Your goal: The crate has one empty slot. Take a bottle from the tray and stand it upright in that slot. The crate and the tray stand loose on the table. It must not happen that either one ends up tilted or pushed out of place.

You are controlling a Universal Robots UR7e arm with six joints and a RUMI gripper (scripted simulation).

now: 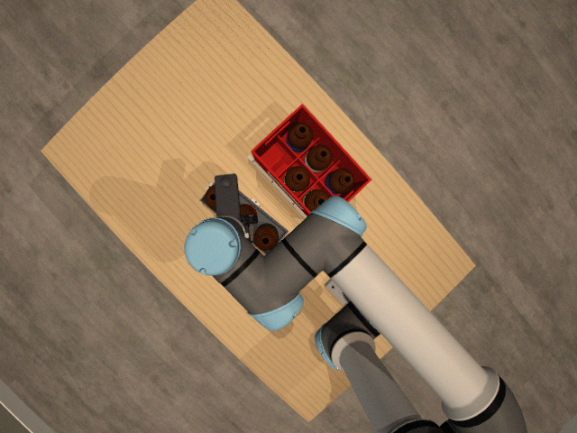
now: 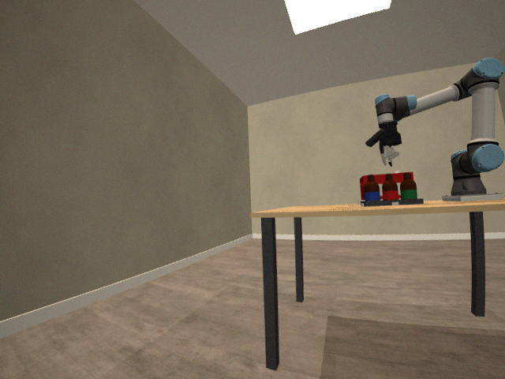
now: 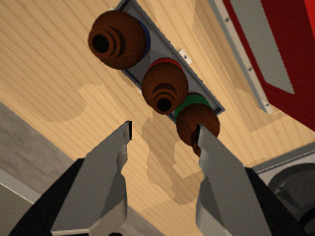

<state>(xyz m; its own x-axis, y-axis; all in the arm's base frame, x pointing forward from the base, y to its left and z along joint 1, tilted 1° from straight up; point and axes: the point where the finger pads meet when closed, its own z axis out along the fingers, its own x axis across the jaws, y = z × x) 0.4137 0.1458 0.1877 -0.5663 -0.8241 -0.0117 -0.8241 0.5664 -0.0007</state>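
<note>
Three brown bottles (image 2: 389,187) stand upright in a row on the grey tray (image 2: 416,200); behind, the red crate (image 1: 356,170) holds five, one corner slot (image 1: 272,153) empty.
</note>
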